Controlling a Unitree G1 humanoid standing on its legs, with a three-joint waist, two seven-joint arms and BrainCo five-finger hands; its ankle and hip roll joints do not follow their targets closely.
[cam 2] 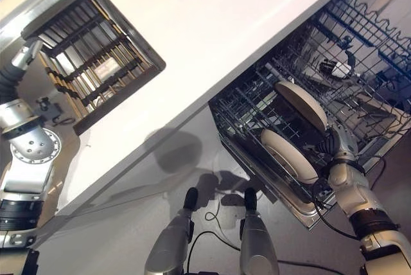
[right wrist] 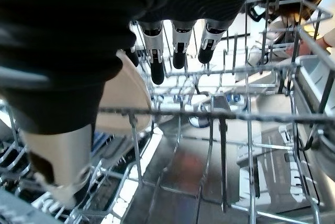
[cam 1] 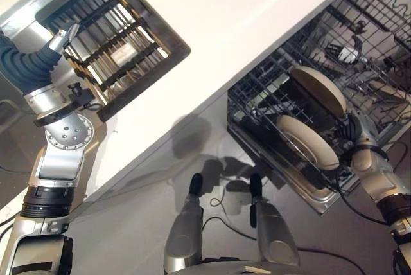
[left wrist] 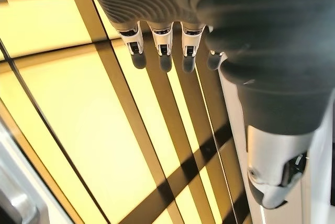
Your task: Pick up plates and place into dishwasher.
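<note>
Loading is judged under way: two plates (cam 1: 307,141) stand on edge in the dishwasher rack (cam 1: 257,98), the right hand (right wrist: 178,46) relaxed beside one, holding nothing. The left hand (left wrist: 162,51), fingers straight, hangs over the sink grate (cam 1: 115,37); another plate must be sought.

Two plates (cam 1: 307,141) (cam 1: 319,88) stand on edge side by side in the dishwasher rack (cam 1: 270,88), right of the tabletop (cam 1: 244,11).

Two cream plates (cam 1: 308,130) stand on edge in the dishwasher rack (cam 1: 270,95) at right, the right hand (cam 1: 359,135) beside them; the left hand (cam 1: 61,38) is raised above the sink at far left.
</note>
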